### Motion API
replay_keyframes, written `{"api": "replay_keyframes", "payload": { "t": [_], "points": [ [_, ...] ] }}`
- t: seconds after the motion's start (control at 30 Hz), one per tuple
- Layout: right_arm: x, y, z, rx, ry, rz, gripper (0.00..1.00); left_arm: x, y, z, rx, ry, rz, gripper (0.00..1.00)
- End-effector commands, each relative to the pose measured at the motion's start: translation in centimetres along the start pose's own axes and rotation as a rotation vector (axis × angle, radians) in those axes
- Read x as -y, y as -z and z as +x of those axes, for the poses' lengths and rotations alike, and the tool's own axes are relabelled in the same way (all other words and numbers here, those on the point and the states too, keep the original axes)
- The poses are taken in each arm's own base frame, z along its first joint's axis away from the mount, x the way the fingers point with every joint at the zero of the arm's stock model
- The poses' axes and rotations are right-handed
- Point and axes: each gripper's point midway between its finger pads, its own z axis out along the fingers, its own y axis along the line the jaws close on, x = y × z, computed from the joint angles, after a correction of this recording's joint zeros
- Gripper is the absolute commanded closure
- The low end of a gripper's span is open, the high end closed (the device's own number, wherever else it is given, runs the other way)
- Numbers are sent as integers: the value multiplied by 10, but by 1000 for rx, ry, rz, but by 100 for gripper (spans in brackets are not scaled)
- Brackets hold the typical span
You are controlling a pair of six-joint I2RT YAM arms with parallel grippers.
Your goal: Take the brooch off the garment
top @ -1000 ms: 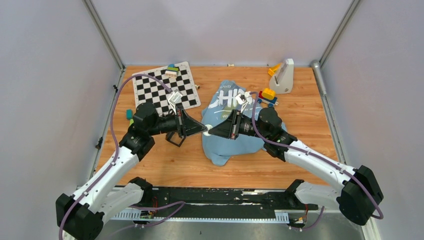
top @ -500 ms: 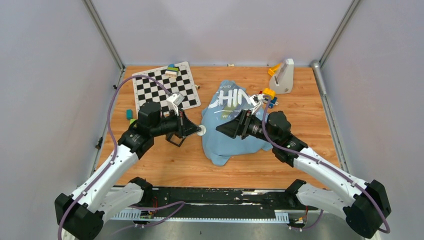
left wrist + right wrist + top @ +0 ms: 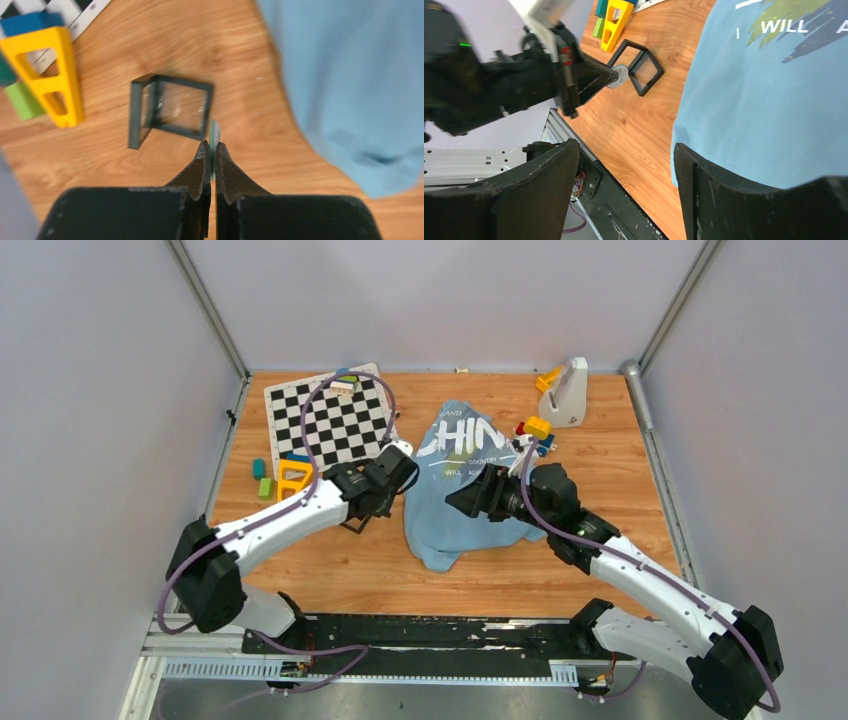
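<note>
Beside L end effector (image 3: 211,146): black frame (image 3: 133,117) on bench (image 3: 240,45). It pinches brooch (image 3: 620,76), pale disc, off garment (image 3: 749,100). R end effector (image 3: 624,150) gapes empty.

Counter (image 3: 330,560) is showing smooth wood grain, low sheen. Shirt (image 3: 440,530) is reading as soft matt cloth. Left hand (image 3: 210,147) and right hand (image 3: 624,147) are looking matt black, grainy plastic. Box (image 3: 182,107) is carrying glossy clear panes; block (image 3: 69,85) is looking like smooth plastic. Brooch (image 3: 620,76) is showing a smooth pale face.
</note>
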Motion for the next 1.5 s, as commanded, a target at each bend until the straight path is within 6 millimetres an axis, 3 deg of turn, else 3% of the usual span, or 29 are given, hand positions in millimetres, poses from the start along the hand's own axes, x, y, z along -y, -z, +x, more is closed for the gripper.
{"api": "replay_keyframes", "payload": {
  "t": [0.0, 0.27, 0.53, 0.97, 1.47],
  "points": [
    [-4, 10, -15, 51, 41, 2, 30, -50, -6, 2, -27, -39, -345, 100],
    [0, 23, -16, 55, 60, 19, 30, -59, -39, 4, -118, -141, -553, 100],
    [8, 27, -15, 65, 55, 35, 31, -48, -69, 20, -182, -207, -543, 100],
    [10, 27, -15, 64, 49, 37, 31, -52, -86, 38, -247, -278, -596, 100],
    [12, 28, -14, 64, 46, 35, 31, -61, -91, 45, -279, -288, -621, 100]
  ]
}}
